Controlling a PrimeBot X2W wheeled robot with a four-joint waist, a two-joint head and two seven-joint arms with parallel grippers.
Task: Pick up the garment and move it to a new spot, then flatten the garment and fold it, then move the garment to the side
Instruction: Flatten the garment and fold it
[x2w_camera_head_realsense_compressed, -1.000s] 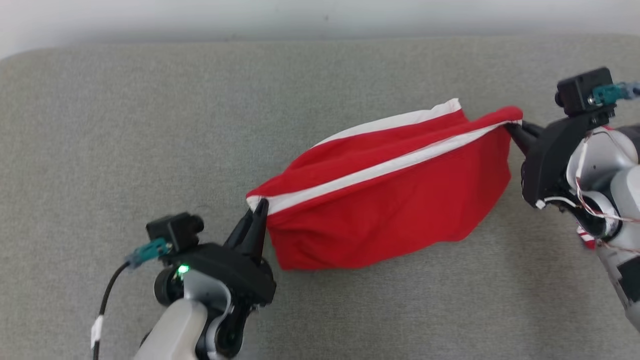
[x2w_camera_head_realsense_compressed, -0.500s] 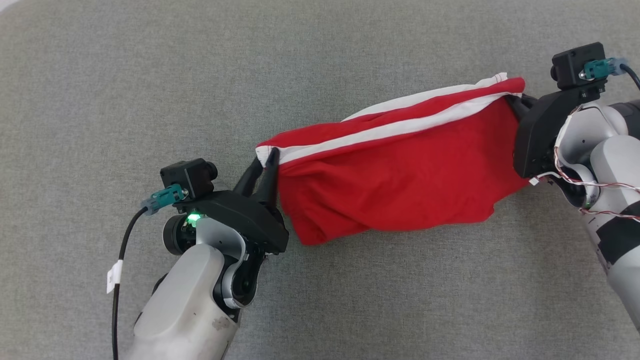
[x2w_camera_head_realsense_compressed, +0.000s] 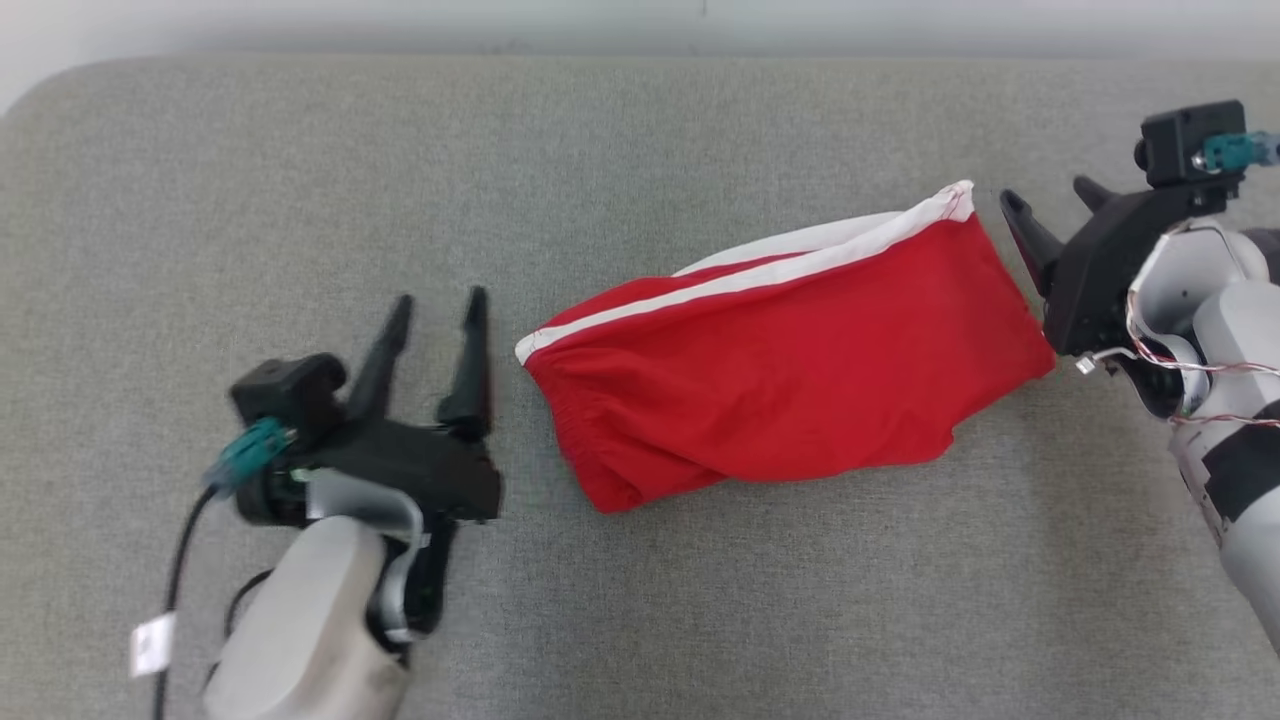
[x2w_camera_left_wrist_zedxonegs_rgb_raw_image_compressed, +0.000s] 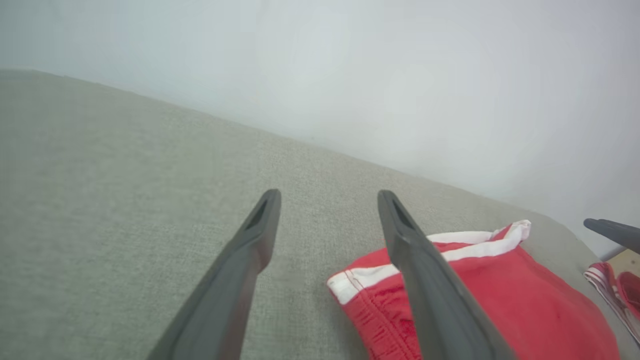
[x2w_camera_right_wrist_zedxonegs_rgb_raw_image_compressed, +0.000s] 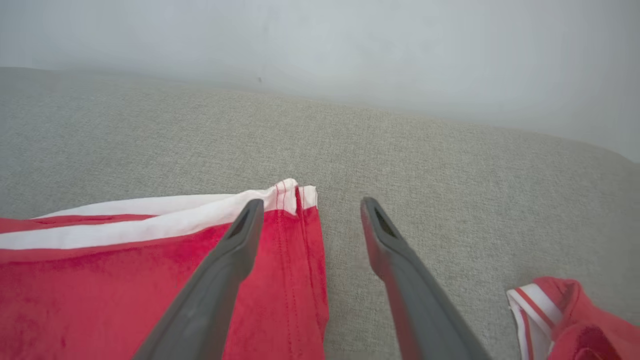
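Note:
The garment (x2w_camera_head_realsense_compressed: 790, 385), red with a white band along its far edge, lies loosely folded and slightly rumpled on the grey fabric surface (x2w_camera_head_realsense_compressed: 300, 180). My left gripper (x2w_camera_head_realsense_compressed: 438, 300) stands open just left of the garment's left corner, apart from it and holding nothing. My right gripper (x2w_camera_head_realsense_compressed: 1045, 192) is open beside the garment's right corner, also clear of the cloth. In the left wrist view the open gripper (x2w_camera_left_wrist_zedxonegs_rgb_raw_image_compressed: 328, 196) frames bare surface, with the garment (x2w_camera_left_wrist_zedxonegs_rgb_raw_image_compressed: 525, 295) behind the right finger. In the right wrist view the garment's corner (x2w_camera_right_wrist_zedxonegs_rgb_raw_image_compressed: 295, 195) sits by the left finger of the open gripper (x2w_camera_right_wrist_zedxonegs_rgb_raw_image_compressed: 312, 202).
A pale wall runs along the surface's far edge. Another red and white striped cloth (x2w_camera_right_wrist_zedxonegs_rgb_raw_image_compressed: 565, 310) lies at the right, near my right arm; it also appears as a striped cloth (x2w_camera_left_wrist_zedxonegs_rgb_raw_image_compressed: 607, 285) in the left wrist view. Bare grey surface lies left of and in front of the garment.
Both grippers have opened and let go of the garment's corners, and it now rests on the surface. The left gripper has drawn back to the left. The camera has shifted too.

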